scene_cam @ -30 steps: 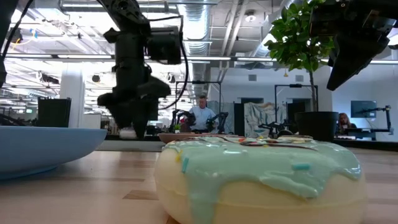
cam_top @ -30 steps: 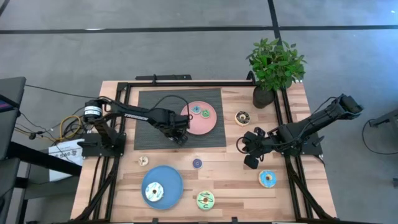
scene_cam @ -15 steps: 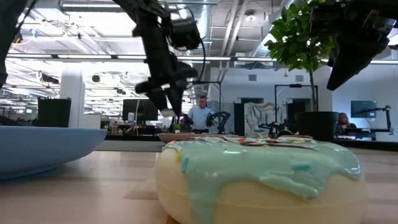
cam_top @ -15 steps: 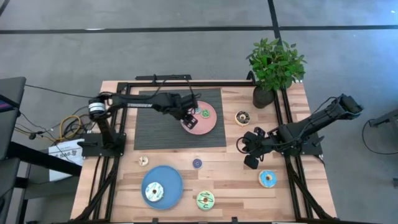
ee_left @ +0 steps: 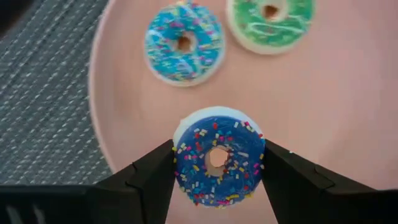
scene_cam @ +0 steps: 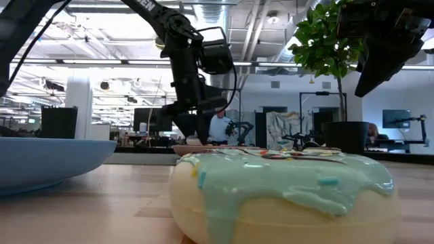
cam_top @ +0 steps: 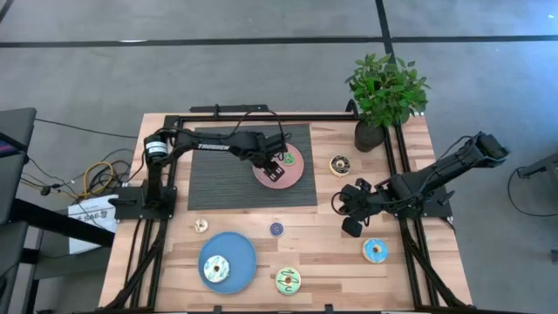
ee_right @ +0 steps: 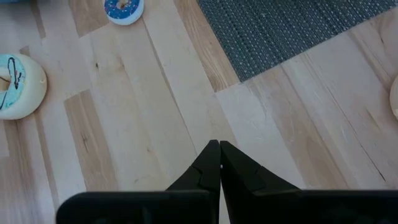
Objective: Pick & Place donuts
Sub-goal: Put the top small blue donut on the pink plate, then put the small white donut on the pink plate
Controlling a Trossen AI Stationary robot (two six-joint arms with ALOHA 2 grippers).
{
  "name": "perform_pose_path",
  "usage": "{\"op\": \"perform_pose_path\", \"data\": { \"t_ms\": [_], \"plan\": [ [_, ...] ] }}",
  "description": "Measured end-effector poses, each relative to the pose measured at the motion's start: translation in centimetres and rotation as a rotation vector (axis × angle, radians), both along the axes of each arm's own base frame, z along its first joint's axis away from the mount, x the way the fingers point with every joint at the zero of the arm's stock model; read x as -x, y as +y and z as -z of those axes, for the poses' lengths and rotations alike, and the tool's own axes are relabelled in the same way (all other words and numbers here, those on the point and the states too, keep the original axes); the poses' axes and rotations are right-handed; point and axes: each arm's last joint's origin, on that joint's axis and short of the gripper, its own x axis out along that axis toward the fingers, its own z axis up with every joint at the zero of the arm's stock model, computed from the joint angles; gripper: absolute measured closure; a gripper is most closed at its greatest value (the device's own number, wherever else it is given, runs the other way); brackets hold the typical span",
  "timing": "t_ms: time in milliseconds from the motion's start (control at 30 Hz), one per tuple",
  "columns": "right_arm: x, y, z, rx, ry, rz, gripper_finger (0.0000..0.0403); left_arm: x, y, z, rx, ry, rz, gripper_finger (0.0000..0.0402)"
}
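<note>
My left gripper stands over the pink plate, shut on a small dark blue donut with sprinkles. On that plate lie a teal-blue donut and a green donut. My right gripper is shut and touches nothing; it hovers over bare wood at the table's right. Other donuts lie flat on the table: brown, light blue, lime green, purple and a small cream one. A white one lies on the blue plate. My left gripper pinches the dark blue donut by its outer rim, one finger on each side, coming from above and pointing down. The ring lies level with its icing up, over the pink plate's near-left part. Whether its white underside touches the plate I cannot tell.
A dark ribbed mat lies under the pink plate. A potted plant stands at the far right corner. Black frame rails run along the table's sides. In the low view a big light-iced donut fills the foreground.
My left gripper has carried the donut from the mat's near side toward the table's right and far edge. It rose on the way, then came down over the pink plate, staying shut on the donut. The right arm has kept still.
</note>
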Motion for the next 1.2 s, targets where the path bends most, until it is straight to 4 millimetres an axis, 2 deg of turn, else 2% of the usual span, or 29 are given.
{"op": "perform_pose_path", "data": {
  "t_ms": [233,800,933,1200],
  "plan": [
    [0.0,0.0,0.0,0.0,0.0,0.0,0.0402,0.4,1.3,0.0,0.018,-0.003,-0.027,0.0191],
    [-0.1,0.0,0.0,-0.003,-0.006,0.0,0.0402,0.5,1.3,0.0,0.029,-0.001,0.001,0.019],
    [-0.1,0.0,-0.1,-0.006,-0.012,0.0,0.0402,0.5,1.3,0.0,0.027,0.002,0.014,0.0171],
    [-0.2,0.1,-0.1,-0.011,-0.024,0.0,0.0402,0.5,1.5,0.0,0.027,0.002,0.01,0.0108]
  ]
}}
